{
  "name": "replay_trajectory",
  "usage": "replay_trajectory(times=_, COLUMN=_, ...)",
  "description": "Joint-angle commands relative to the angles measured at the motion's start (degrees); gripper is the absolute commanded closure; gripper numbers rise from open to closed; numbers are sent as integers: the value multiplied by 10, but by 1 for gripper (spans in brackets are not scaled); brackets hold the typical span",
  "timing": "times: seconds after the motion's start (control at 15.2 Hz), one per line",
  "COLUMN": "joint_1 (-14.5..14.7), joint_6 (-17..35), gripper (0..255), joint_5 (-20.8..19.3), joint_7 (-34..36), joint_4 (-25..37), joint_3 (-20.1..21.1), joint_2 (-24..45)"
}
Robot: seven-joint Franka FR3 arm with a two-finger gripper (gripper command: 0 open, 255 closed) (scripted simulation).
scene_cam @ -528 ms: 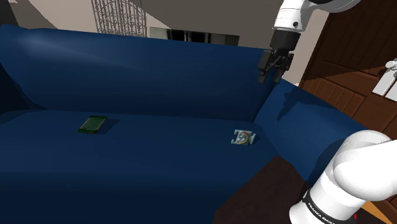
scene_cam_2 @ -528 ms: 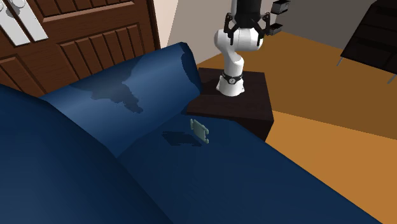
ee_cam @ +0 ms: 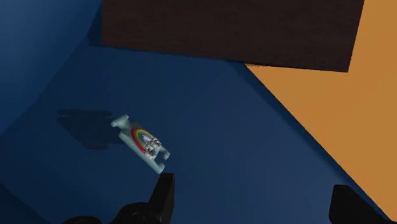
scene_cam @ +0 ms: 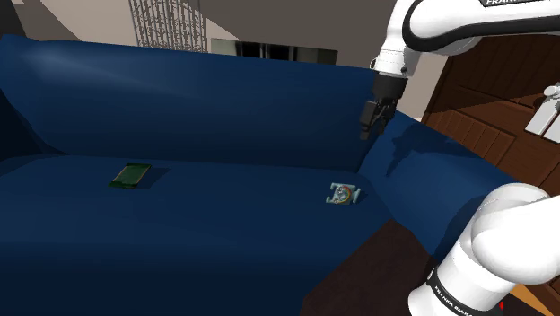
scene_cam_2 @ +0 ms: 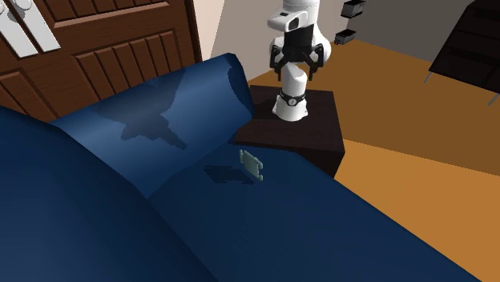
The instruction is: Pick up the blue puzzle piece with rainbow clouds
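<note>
The gripper (ee_cam: 254, 191) is open wide, and its two black fingers (ee_cam: 164, 191) stand far apart. There is nothing between them, so it holds nothing. In the shoulder view the gripper (scene_cam: 369, 119) hangs high in the air, near the sofa's arm.

The puzzle piece (ee_cam: 141, 142) stands tilted on its edge on the blue sofa (ee_cam: 254, 127). It is pale blue with a small rainbow on it. It sits near one finger, off to the side and not in the gap between the two. In the shoulder view the puzzle piece (scene_cam: 342, 194) is on the seat, well below the gripper and close to the end by the dark stand (scene_cam_2: 320, 128).

The step in hand looks like going down to the piece. To do it well, the hand should first slide over until the piece sits in the middle of the gap. It may need to turn so the fingers close on the short way across. The piece looks thin, so the fingers likely need to go low, right down to the seat, before they close.
</note>
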Motion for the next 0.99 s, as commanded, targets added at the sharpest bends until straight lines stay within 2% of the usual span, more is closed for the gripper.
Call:
replay_trajectory(times=0.0, joint_1=4, joint_6=40, gripper=0, joint_5=-15, joint_7=-45, joint_4=-21, joint_3=-19, joint_2=19)
replay_trajectory(times=0.53, joint_1=24, joint_6=196, gripper=0, joint_5=-56, joint_7=-206, joint_4=-72, joint_3=-85, joint_2=131)
replay_trajectory(times=0.92, joint_1=45, joint_6=318, gripper=0, joint_5=-61, joint_7=-331, joint_4=-71, joint_3=-131, joint_2=256)
